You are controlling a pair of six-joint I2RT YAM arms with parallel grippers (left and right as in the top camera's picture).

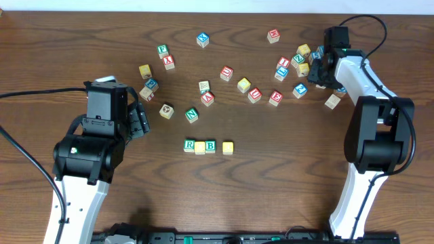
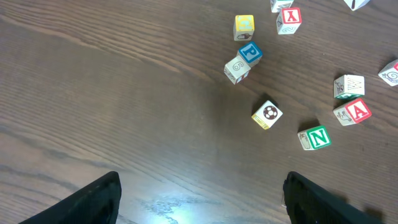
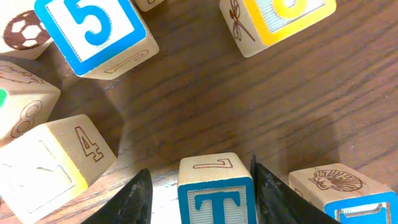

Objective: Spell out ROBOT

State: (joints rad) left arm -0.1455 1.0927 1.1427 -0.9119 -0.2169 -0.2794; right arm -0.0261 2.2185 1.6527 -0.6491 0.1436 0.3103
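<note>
A row of blocks lies at the table's middle: green R [image 1: 189, 145], a yellow block [image 1: 200, 147], green B [image 1: 210, 146], and a separate yellow block [image 1: 228, 147] a little to the right. My right gripper [image 1: 319, 68] is low in the far-right block cluster. In the right wrist view its open fingers [image 3: 202, 202] straddle a blue T block [image 3: 216, 196]. The right finger is against the block and the left finger stands off it. My left gripper [image 1: 139, 118] is open and empty above bare table [image 2: 202, 205] at the left.
Loose blocks are scattered across the far half: green N [image 1: 192, 115] [image 2: 318, 137], red A [image 1: 207, 99] [image 2: 357, 111], blue P [image 2: 250, 52]. A blue 5 block [image 3: 93, 31], a 4 block [image 3: 56, 162] and a shell block [image 3: 339, 186] crowd the T.
</note>
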